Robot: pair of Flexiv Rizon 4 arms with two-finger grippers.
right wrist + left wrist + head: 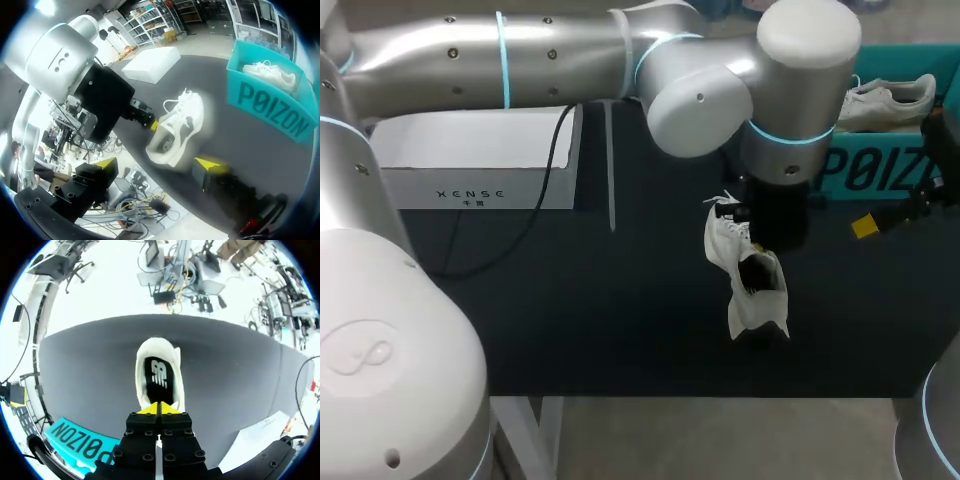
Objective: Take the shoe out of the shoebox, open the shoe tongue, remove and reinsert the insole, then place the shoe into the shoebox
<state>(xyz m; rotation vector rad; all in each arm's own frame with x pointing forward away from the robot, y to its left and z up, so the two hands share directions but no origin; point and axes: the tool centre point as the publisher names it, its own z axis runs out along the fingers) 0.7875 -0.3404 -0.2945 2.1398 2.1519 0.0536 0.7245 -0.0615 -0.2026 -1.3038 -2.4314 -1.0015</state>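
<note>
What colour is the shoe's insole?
The insole in the shoe is black with a white logo; left wrist view.

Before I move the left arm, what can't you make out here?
Left wrist view: what the shut left gripper pinches at the shoe's tongue, by the laces; its fingers cover it.
Head view: that grip, hidden under the left arm's wrist.
Any view: whether the shoe touches the table.
Right wrist view: shoebox's far end, cut off.
</note>
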